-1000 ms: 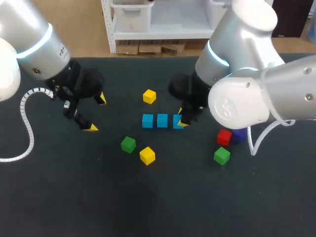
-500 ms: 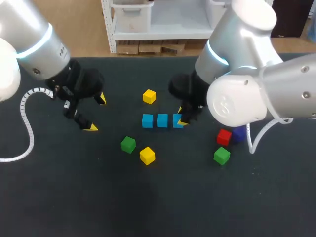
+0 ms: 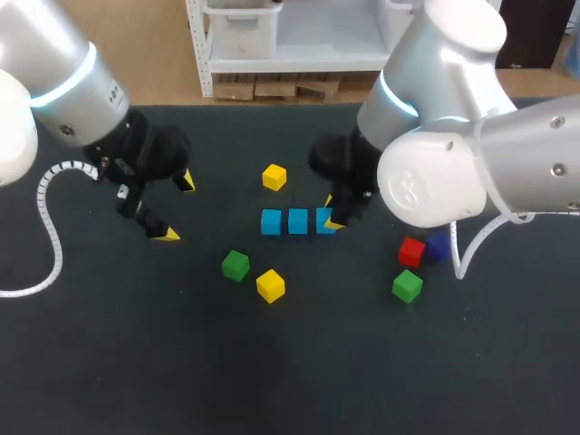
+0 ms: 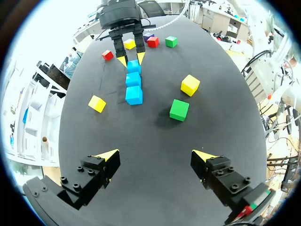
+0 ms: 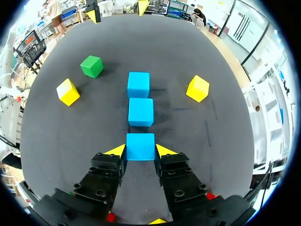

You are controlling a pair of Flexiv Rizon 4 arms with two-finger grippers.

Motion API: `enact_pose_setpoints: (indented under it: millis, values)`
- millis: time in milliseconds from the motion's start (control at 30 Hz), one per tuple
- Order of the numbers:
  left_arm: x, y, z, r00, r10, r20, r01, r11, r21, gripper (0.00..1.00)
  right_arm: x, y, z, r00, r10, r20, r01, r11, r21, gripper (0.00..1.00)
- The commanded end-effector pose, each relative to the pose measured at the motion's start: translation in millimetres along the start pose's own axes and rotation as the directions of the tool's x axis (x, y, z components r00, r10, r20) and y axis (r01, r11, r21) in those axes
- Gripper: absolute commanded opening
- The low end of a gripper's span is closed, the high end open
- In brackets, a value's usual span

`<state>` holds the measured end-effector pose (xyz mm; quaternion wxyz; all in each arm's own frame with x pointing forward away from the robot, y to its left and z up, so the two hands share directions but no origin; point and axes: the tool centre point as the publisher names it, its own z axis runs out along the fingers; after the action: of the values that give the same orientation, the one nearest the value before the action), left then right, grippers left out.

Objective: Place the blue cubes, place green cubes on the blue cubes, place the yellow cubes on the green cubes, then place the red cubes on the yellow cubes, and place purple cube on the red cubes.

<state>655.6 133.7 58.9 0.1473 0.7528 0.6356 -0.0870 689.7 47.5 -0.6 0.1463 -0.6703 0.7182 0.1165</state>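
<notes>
Head view, desk seen from above: three blue cubes lie in a straight row, the left blue cube, the middle blue cube and the right blue cube, with narrow gaps between them. The right tool is clenched on the right blue cube, one yellow tip against each of two opposite sides, the cube resting on the desk. The left tool is released, its fingers spread wide over bare desk, well apart from every cube. Behind the row lies the rear yellow cube; in front of it, the near green cube and, just beside that, the front yellow cube. To the right lie the red cube, the purple cube just beside it and partly covered by the right arm, and the far green cube. A white coiled cable hangs from the left arm. A mark on the right arm's joint cap is too small to read.
</notes>
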Motion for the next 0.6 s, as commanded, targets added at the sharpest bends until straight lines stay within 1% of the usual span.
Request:
enact_pose_setpoints:
  millis: [33, 600]
  values:
    - [1.6, -0.4, 0.0, 1.0, 0.004, 0.005, -0.004, 1.0, -0.002, 1.0, 0.5, -2.0, 0.8, 1.0, 0.001, 0.002, -0.001, 1.0, -0.006, 0.07]
    - [1.6, -0.4, 0.0, 1.0, 0.004, 0.005, -0.004, 1.0, -0.002, 1.0, 3.9, -3.3, 0.8, 1.0, 0.007, 0.003, -0.007, 1.0, -0.007, 0.04]
